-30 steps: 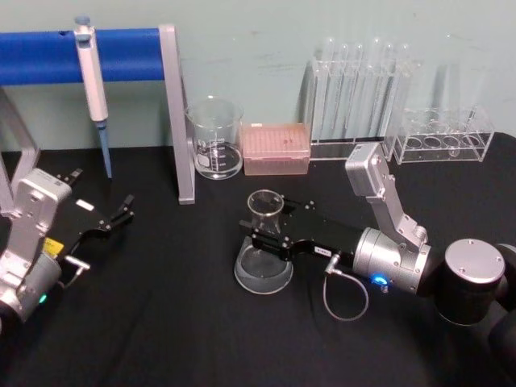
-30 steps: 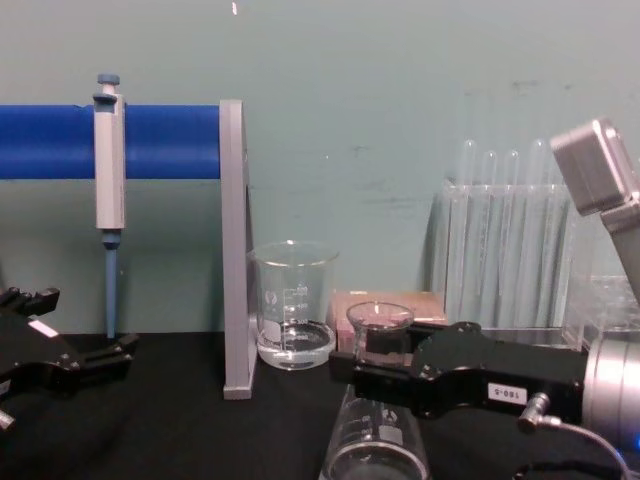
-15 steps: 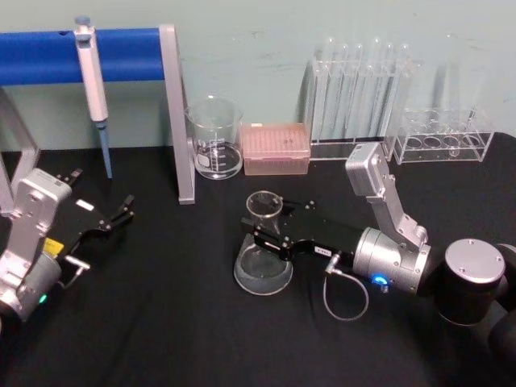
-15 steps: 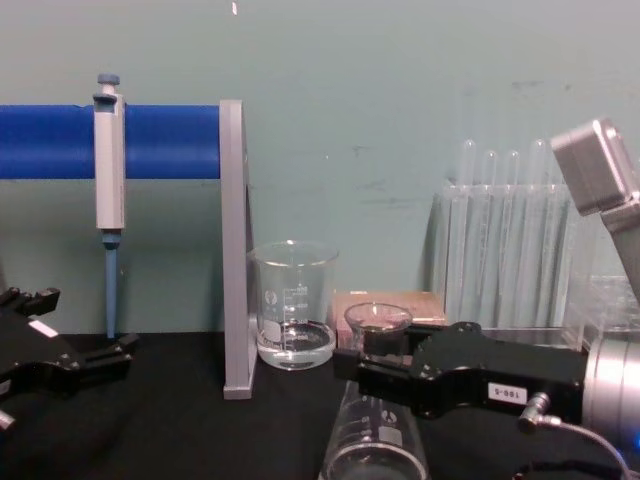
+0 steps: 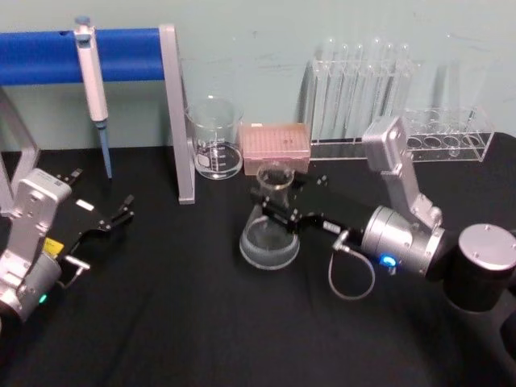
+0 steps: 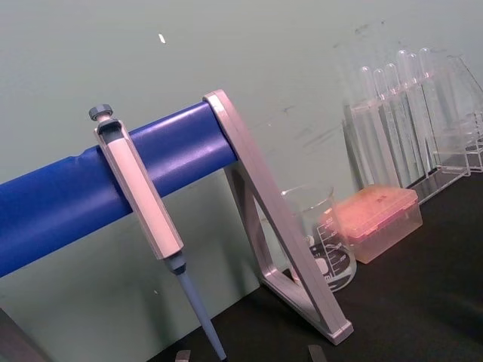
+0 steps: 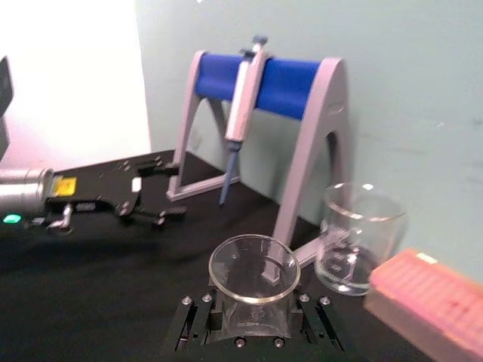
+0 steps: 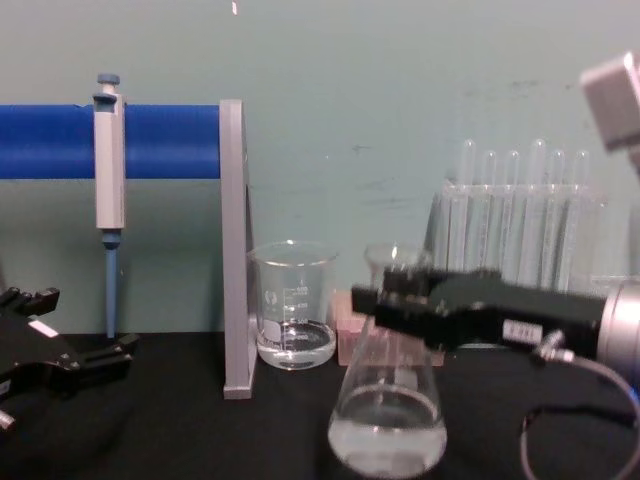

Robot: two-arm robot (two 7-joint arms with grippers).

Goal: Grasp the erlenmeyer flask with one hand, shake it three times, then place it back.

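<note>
**Q:** Which step are you on?

**A:** The left gripper (image 5: 121, 211) is parked far left, jaws spread. Mid-table, the erlenmeyer flask (image 5: 268, 242) is pinched at the neck by my right gripper (image 5: 276, 211), seemingly just off the table (image 5: 161, 322). I'd say shaking comes next.

**Q:** Room?

**A:** Stand post (image 5: 179, 121) and beaker (image 5: 214, 139) near on its left, tip box (image 5: 276, 143) behind, test tubes (image 5: 359, 89) further right. I'd keep shakes short, toward me.
</note>
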